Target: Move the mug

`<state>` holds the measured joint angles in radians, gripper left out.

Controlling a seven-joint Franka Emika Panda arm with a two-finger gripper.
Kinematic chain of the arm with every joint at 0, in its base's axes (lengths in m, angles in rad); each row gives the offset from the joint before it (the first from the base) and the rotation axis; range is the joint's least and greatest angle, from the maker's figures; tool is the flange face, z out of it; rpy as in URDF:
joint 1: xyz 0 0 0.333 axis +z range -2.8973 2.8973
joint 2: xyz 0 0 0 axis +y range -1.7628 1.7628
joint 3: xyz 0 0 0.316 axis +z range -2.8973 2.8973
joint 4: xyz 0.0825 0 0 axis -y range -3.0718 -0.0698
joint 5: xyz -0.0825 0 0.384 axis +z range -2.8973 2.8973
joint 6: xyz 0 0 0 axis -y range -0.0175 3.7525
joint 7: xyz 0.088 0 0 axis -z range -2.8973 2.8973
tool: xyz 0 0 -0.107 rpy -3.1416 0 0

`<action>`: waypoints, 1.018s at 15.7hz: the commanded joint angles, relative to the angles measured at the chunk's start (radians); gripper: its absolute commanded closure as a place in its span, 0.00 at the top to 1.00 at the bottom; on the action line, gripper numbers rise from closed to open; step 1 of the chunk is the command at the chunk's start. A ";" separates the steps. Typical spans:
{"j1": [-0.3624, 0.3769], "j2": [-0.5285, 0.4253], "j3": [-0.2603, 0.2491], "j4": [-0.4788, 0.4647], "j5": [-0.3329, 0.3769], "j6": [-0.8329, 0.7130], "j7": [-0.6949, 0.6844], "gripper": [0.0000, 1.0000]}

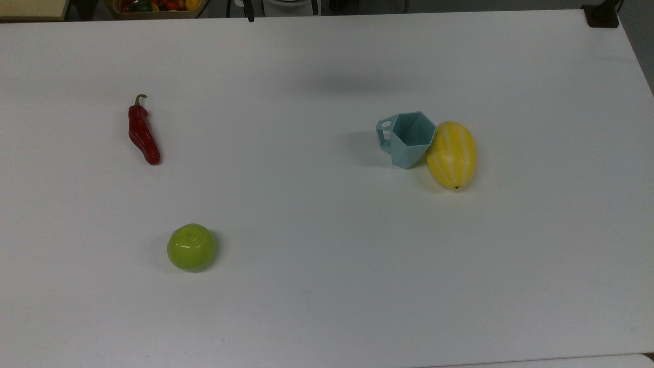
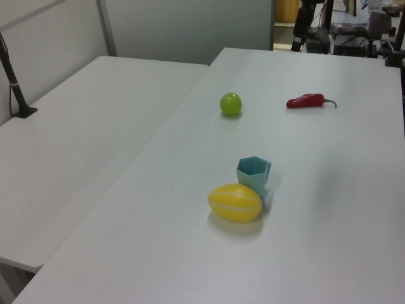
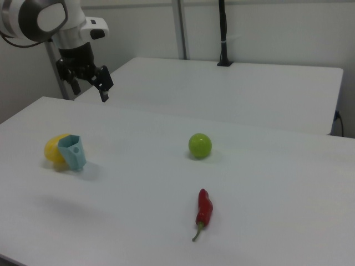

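White table (image 1: 327, 306), second white table (image 2: 76, 139), pale partition walls (image 3: 266, 27)

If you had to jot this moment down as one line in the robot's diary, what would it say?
gripper: open, raised above table | mug: upright, untouched, against yellow melon | elsewhere: green apple, red chili

White table (image 1: 327, 306) bears mug (image 1: 407, 139), melon (image 1: 451, 154), apple (image 1: 191, 247), perhaps chili (image 1: 143, 131)

Top view: set high, looking steeply down across the table (image 1: 327, 317), far edge along the top. Left view: lower and oblique, from beyond one short end, near the mug (image 2: 254, 173) and melon (image 2: 235, 202). Right view: oblique from the opposite end, nearest the chili (image 3: 204, 209). Shared by all three: tabletop, mug, melon, chili, green apple (image 1: 191, 247).
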<state>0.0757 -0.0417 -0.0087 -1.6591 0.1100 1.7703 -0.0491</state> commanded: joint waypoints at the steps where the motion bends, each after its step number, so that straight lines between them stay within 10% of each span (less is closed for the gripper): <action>1: 0.007 -0.001 -0.001 0.004 0.005 -0.006 -0.012 1.00; 16: 0.007 -0.003 0.007 -0.007 0.005 -0.005 -0.040 1.00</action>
<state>0.0806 -0.0404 -0.0058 -1.6592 0.1100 1.7703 -0.0564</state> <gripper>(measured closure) 0.000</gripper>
